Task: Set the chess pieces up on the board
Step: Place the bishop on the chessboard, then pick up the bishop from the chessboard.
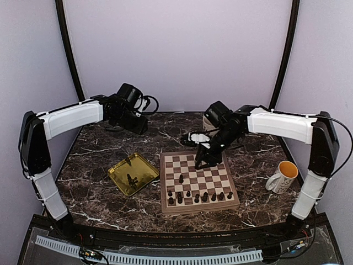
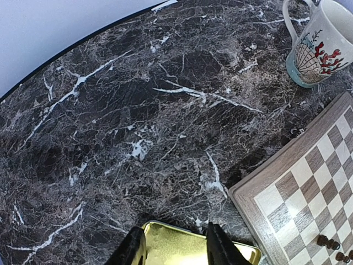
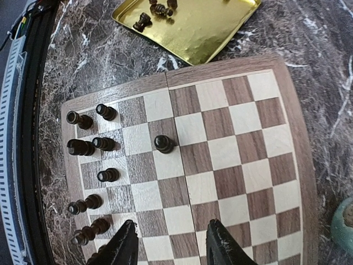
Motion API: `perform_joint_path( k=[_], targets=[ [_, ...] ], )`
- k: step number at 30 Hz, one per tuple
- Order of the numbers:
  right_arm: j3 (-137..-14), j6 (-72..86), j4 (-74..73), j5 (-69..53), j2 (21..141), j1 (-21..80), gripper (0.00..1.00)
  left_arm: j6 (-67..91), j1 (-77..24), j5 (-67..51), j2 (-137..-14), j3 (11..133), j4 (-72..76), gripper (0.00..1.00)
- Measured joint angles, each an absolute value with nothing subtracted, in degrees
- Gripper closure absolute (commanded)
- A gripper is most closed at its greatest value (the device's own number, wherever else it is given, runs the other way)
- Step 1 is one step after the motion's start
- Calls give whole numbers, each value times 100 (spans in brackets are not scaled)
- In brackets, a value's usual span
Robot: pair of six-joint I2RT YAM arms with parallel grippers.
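The wooden chequered board [image 1: 219, 175] lies at the table's middle. Several dark chess pieces [image 1: 199, 196] stand along its near rows, and one pawn [image 1: 181, 178] stands alone further in. More pieces [image 1: 131, 179] lie in the gold tray. My right gripper [image 1: 205, 160] hovers open and empty over the board's far side. In the right wrist view it [image 3: 171, 223] is above bare squares of the board [image 3: 237, 143], with the lone pawn [image 3: 164, 143] ahead and the rows of pieces [image 3: 88, 146] to the left. My left gripper [image 1: 138, 124] is open and empty at the back left; in its own wrist view it [image 2: 174, 229] frames the tray's corner.
A shiny gold square tray [image 1: 144, 165] sits left of the board, also seen in the right wrist view [image 3: 209, 27] and the left wrist view [image 2: 176, 245]. A white mug with a sea pattern [image 1: 282, 176] stands behind the board and shows in the left wrist view [image 2: 320, 47].
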State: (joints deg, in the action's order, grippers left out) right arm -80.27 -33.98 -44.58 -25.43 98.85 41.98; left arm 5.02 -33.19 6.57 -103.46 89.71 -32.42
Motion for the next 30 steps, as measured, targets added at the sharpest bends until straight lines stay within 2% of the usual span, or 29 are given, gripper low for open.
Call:
perform_joint_path(
  k=[5,16,25,30],
  targets=[
    [-8433,-3306,-4580,-2359,10676,4552,57,528,-3267,773,-9867,8418,-2759,59],
    [-9253,-3225,-4764,-2084,11528,4936,59,679,-3214,744,-9548,8377,-2403,58],
    [-9395,-3216,-4842,-2069,11832,5052,68,711,-3197,685,-9548,8372,-2403,59],
    [-9413,-3192,-4853,-2073,11841,5076,78,716,-3179,639,-9548,8372,-2405,58]
  ],
)
